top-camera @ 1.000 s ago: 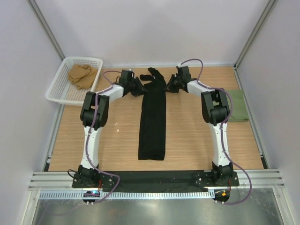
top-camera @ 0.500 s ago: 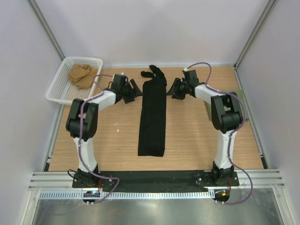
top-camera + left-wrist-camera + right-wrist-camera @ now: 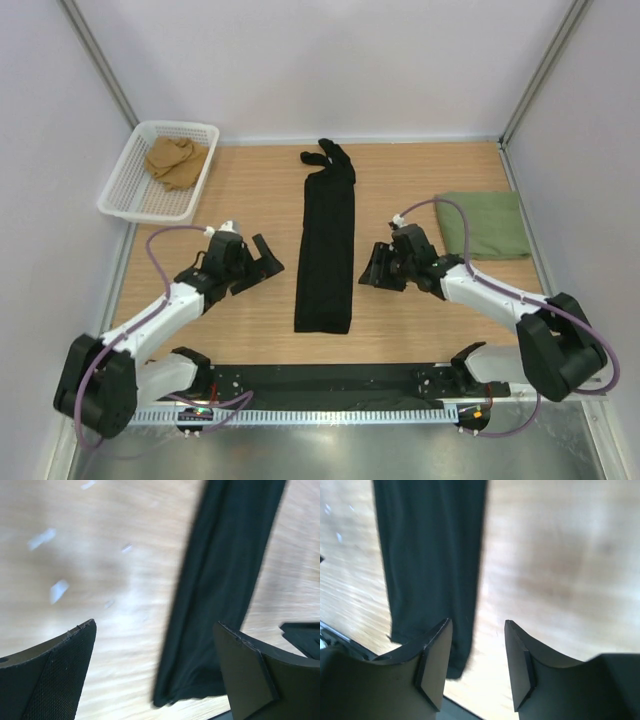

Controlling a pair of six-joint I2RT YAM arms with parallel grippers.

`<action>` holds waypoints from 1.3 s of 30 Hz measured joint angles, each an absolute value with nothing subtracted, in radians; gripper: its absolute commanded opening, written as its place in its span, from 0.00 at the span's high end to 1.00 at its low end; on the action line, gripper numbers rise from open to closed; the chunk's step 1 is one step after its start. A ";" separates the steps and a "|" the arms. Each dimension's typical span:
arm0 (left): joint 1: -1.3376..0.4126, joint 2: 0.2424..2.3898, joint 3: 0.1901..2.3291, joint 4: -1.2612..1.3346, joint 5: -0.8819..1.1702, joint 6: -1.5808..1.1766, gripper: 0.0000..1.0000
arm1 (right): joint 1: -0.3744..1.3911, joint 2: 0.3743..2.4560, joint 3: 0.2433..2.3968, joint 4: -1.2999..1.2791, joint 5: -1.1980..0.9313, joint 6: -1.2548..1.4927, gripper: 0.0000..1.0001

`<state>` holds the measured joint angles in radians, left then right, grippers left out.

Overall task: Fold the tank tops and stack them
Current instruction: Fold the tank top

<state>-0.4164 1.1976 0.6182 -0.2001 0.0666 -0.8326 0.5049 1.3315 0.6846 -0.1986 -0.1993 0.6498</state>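
Meanwhile, white basket [image 3: 150,200] holds tan cloth [image 3: 175,160]; left gripper [image 3: 266,256] wide, right gripper [image 3: 368,268] narrower, both empty.

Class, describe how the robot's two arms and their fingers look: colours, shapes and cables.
The left arm and right arm are alike: white tubular links joined by chunky black joints, each trailed by a looping lilac cable. Both end in black heads with two flat, wedge-shaped black fingers; the pads look finely textured in the left wrist view.

White-shelled arms [image 3: 165,310], black joints [image 3: 98,378], purple cables [image 3: 178,228]; left pincer [image 3: 155,625] and right pincer [image 3: 477,622] black.
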 measured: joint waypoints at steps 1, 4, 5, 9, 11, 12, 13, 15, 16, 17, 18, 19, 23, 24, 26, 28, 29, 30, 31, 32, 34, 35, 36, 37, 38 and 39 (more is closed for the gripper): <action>-0.416 1.147 0.579 -0.213 0.043 -0.844 0.00 | 0.523 1.299 0.651 -0.209 -0.188 0.668 0.46; -0.416 0.942 0.461 -0.247 -0.017 -0.891 0.02 | 0.587 1.219 0.584 -0.223 -0.157 0.721 0.45; -0.416 0.876 0.426 -0.250 -0.030 -0.905 0.02 | 0.613 1.205 0.576 -0.224 -0.149 0.740 0.45; -0.416 0.702 0.340 -0.263 -0.027 -0.937 0.06 | 0.713 1.198 0.570 -0.213 -0.122 0.803 0.46; -0.416 0.679 0.334 -0.275 0.009 -0.941 0.09 | 0.766 1.198 0.556 -0.196 -0.106 0.838 0.47; -0.416 0.677 0.334 -0.277 0.031 -0.941 0.09 | 0.780 1.198 0.550 -0.191 -0.101 0.849 0.48; -0.416 0.676 0.333 -0.279 0.052 -0.942 0.10 | 0.804 1.198 0.537 -0.186 -0.089 0.869 0.48; -0.416 0.680 0.327 -0.286 0.090 -0.944 0.11 | 0.830 1.198 0.514 -0.178 -0.076 0.898 0.48; -0.416 0.683 0.322 -0.290 0.108 -0.944 0.11 | 0.841 1.198 0.502 -0.178 -0.070 0.914 0.48; -0.416 0.688 0.318 -0.298 0.125 -0.944 0.12 | 0.851 1.198 0.491 -0.176 -0.064 0.927 0.48; -0.416 0.697 0.317 -0.305 0.140 -0.943 0.12 | 0.857 1.198 0.483 -0.174 -0.060 0.936 0.48; -0.416 0.710 0.317 -0.309 0.155 -0.943 0.12 | 0.866 1.198 0.475 -0.172 -0.055 0.948 0.48; -0.434 0.764 0.317 -0.316 0.187 -0.940 0.13 | 0.884 1.214 0.473 -0.153 -0.046 0.970 0.53; -0.445 0.776 0.317 -0.316 0.191 -0.941 0.13 | 0.887 1.222 0.473 -0.146 -0.046 0.974 0.54; -0.471 0.801 0.317 -0.317 0.197 -0.940 0.14 | 0.889 1.246 0.473 -0.133 -0.047 0.977 0.56; -0.500 0.821 0.317 -0.316 0.200 -0.941 0.14 | 0.891 1.260 0.473 -0.128 -0.047 0.979 0.67; -0.513 0.830 0.317 -0.316 0.202 -0.943 0.14 | 0.891 1.264 0.473 -0.126 -0.048 0.979 0.71; -0.530 0.840 0.317 -0.316 0.202 -0.944 0.14 | 0.891 1.264 0.473 -0.126 -0.052 0.981 0.76; -0.542 0.849 0.317 -0.314 0.203 -0.945 0.14 | 0.891 1.264 0.473 -0.126 -0.052 0.982 0.85; -0.558 0.862 0.318 -0.314 0.203 -0.947 0.14 | 0.891 1.263 0.473 -0.125 -0.056 0.982 0.89; -0.593 0.886 0.325 -0.308 0.201 -0.959 0.14 | 0.891 1.263 0.473 -0.124 -0.059 0.985 0.99; -0.612 0.900 0.331 -0.303 0.198 -0.962 0.14 | 0.891 1.262 0.472 -0.124 -0.059 0.987 0.99; -0.631 0.916 0.337 -0.300 0.198 -0.966 0.14 | 0.891 1.261 0.471 -0.125 -0.059 0.989 0.99; -0.652 0.933 0.345 -0.296 0.194 -0.969 0.14 | 0.891 1.256 0.469 -0.125 -0.059 0.991 0.99; -0.671 0.952 0.354 -0.290 0.191 -0.972 0.14 | 0.891 1.248 0.464 -0.125 -0.058 0.994 0.99; -0.687 0.972 0.362 -0.283 0.188 -0.978 0.14 | 0.891 1.241 0.459 -0.125 -0.059 0.995 0.99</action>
<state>-0.6872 0.9718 0.3618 -0.2832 0.1883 -0.9779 0.8913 1.2411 0.4595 -0.1253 -0.0586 0.9951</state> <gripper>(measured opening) 0.862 0.027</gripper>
